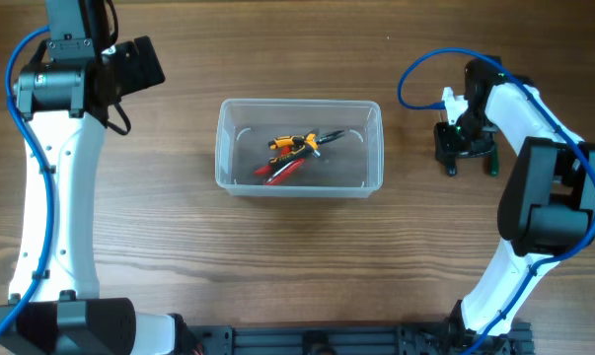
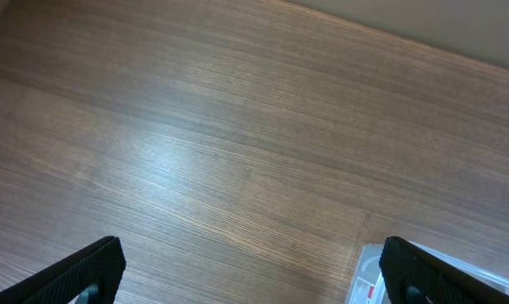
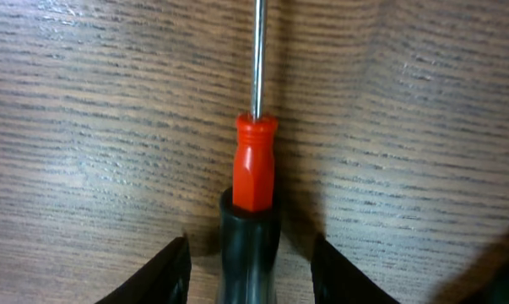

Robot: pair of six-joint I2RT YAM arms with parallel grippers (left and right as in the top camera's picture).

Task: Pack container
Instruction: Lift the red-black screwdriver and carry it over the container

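Well right of the container [image 1: 221,148], right gripper [image 1: 472,164] straddles screwdriver [image 3: 256,173].

Overhead looks straight down from high up, whole table [image 1: 179,247] in frame. Left wrist tilts across bare wood, catching a corner of the container [image 2: 365,279] that overhead has mid-table. Right wrist is super close, facing down onto a screwdriver [image 3: 256,160].

A container [image 1: 299,103] sits mid-counter [image 1: 179,256], with a few hand tools [image 1: 295,150] lying inside it. Well to its right, the right end effector [image 1: 465,158] stands over a screwdriver [image 3: 256,160] lying on the counter, a finger on either side of the handle, not touching it. The left end effector [image 2: 250,253] hangs over the far left, apart from the container.
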